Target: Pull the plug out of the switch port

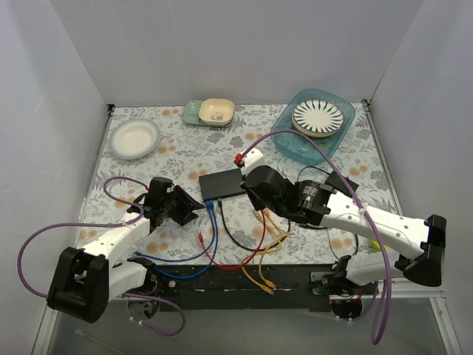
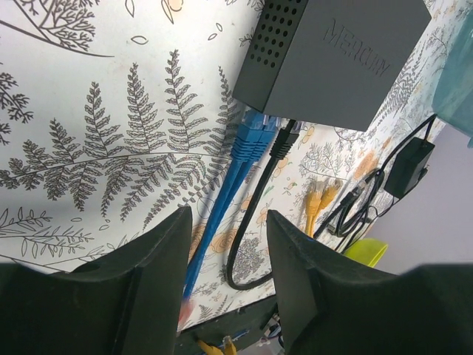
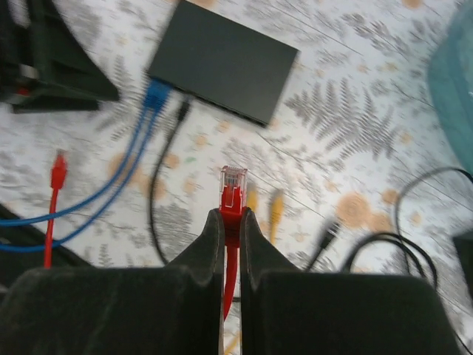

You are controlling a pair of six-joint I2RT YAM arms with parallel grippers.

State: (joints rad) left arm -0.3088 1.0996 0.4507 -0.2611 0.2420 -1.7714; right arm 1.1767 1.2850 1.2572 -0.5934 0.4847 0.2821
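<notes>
Fern-print tablecloth, white walls. One black switch: two blue plugs, one black plug seated. Right gripper pinching one red plug; left gripper spread.

Left gripper: jaws stand apart above the fern-print cloth. Black switch box ahead, with two blue plugs and one black plug seated in its near edge. Yellow plugs lie loose beyond.

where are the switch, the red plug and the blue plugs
switch (image 2: 332,59): left wrist view, top face
red plug (image 3: 233,188): right wrist view, plug body
blue plugs (image 2: 253,137): left wrist view, connector bodies
</notes>
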